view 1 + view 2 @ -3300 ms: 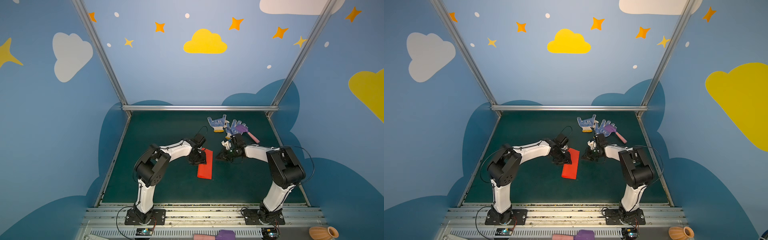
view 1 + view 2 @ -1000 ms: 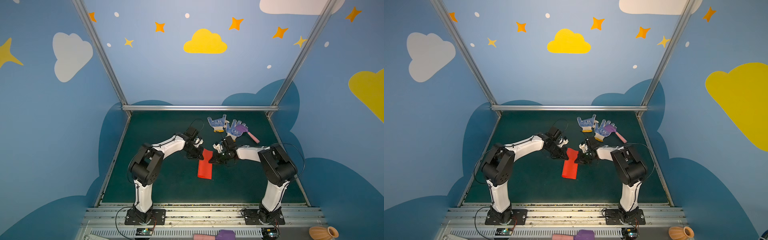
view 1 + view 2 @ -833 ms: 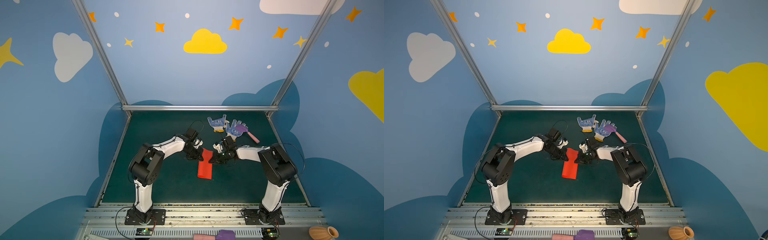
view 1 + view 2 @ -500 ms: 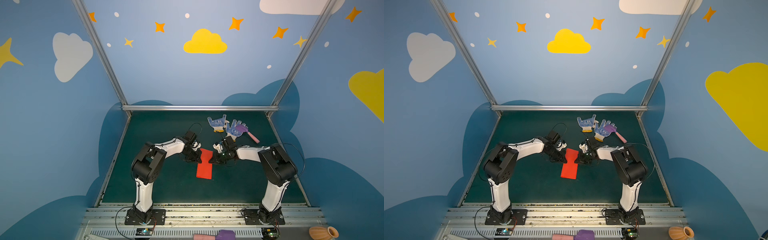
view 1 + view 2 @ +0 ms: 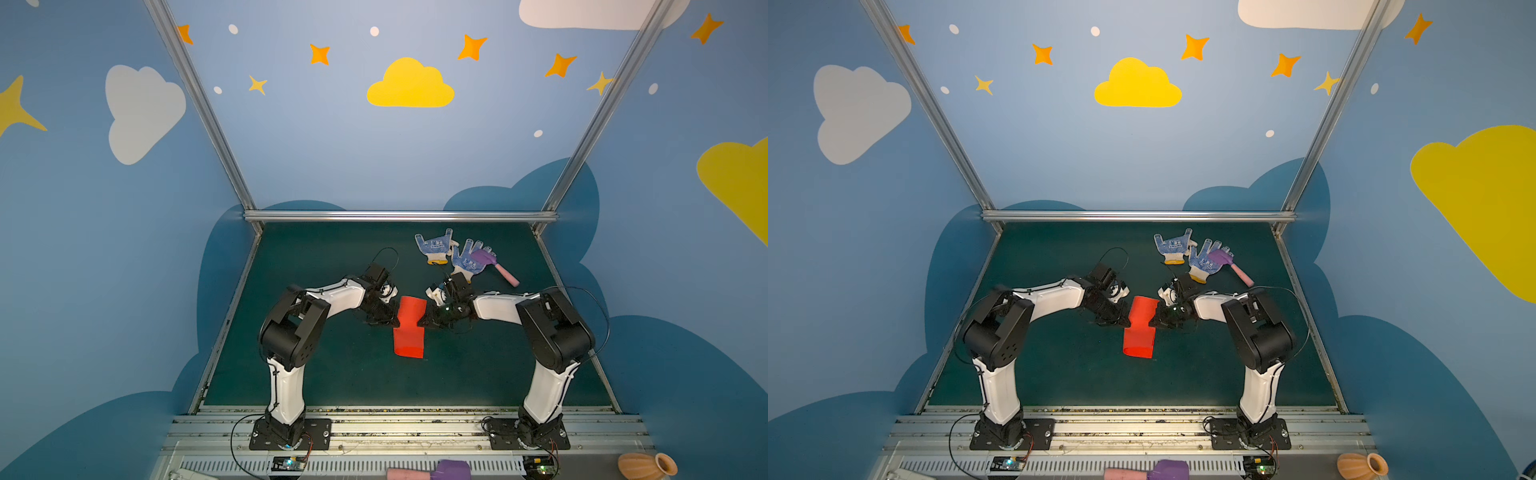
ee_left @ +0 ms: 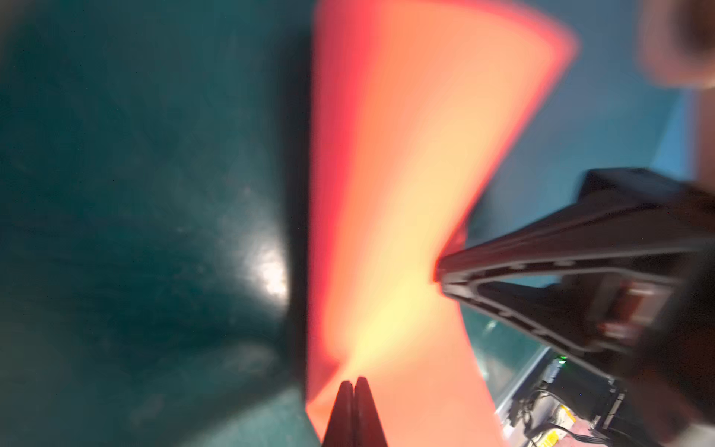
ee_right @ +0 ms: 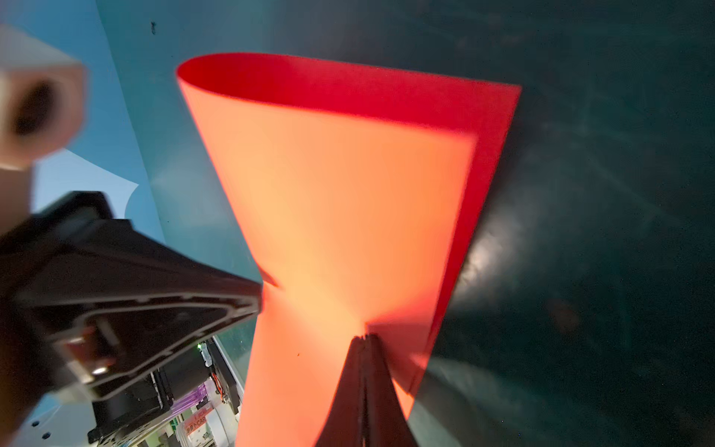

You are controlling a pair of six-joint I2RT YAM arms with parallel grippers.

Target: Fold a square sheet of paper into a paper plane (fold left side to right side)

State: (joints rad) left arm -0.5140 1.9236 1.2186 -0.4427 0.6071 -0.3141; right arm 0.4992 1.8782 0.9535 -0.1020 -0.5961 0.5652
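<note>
The square sheet of paper (image 5: 409,330) (image 5: 1139,332) lies folded into a narrow red rectangle mid-mat, pinched in at its waist in both top views. My left gripper (image 5: 393,322) (image 5: 1122,322) is shut, its tips pressing on the paper's left folded edge. My right gripper (image 5: 421,323) (image 5: 1152,324) is shut too, tips on the right edge directly opposite. In the left wrist view the closed left gripper (image 6: 354,381) rests on the paper (image 6: 387,193). The right wrist view shows the right gripper (image 7: 363,337) on the paper (image 7: 340,193), whose far end bulges open. No paper plane shows.
Two blue-dotted white gloves (image 5: 434,248) (image 5: 468,261) and a purple-and-pink toy hammer (image 5: 496,266) lie at the back right of the green mat (image 5: 316,374). An orange vase (image 5: 646,465) and another hammer (image 5: 432,473) sit beyond the front rail.
My left gripper drew back left from over the middle of the paper to the middle of its left edge. The paper shifted slightly and now looks pinched at the waist. The right gripper moved left onto the paper's right edge.
</note>
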